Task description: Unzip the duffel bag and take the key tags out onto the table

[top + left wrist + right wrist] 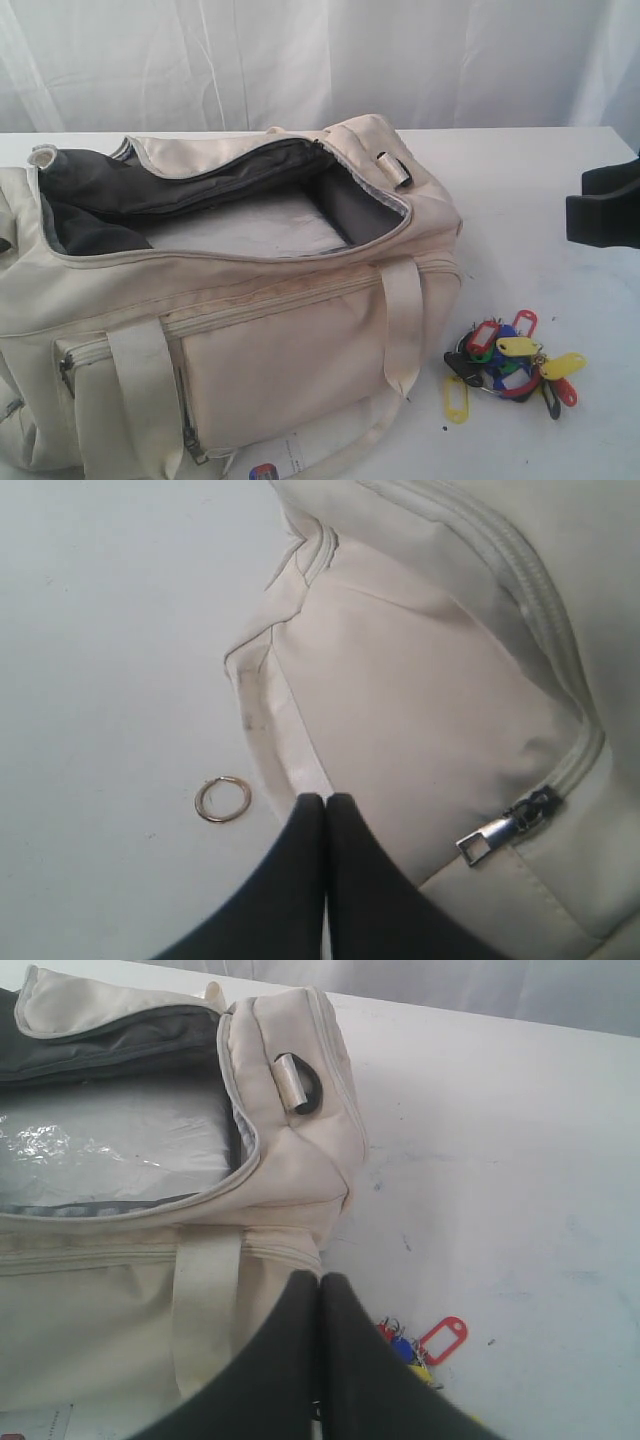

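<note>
The cream duffel bag (300, 340) lies on the white table (530, 200) with its top zipper open, showing dark grey lining and a pale sheet inside. The key tags (512, 362), a bunch in red, yellow, blue, green and black, rest on the table just right of the bag. My right gripper (320, 1278) is shut with nothing in it, hovering over the table to the right of the bag with the key tags (432, 1344) beside its fingers. My left gripper (325, 800) is shut on the edge of the bag's fabric (420, 700), near a grey zipper pull (495, 835).
A loose metal ring (222, 799) lies on the table beside the left gripper. A paper label (265, 470) with a red-blue mark sits at the bag's front. A dark part of my right arm (605, 205) hangs at the right edge. White curtains close the back.
</note>
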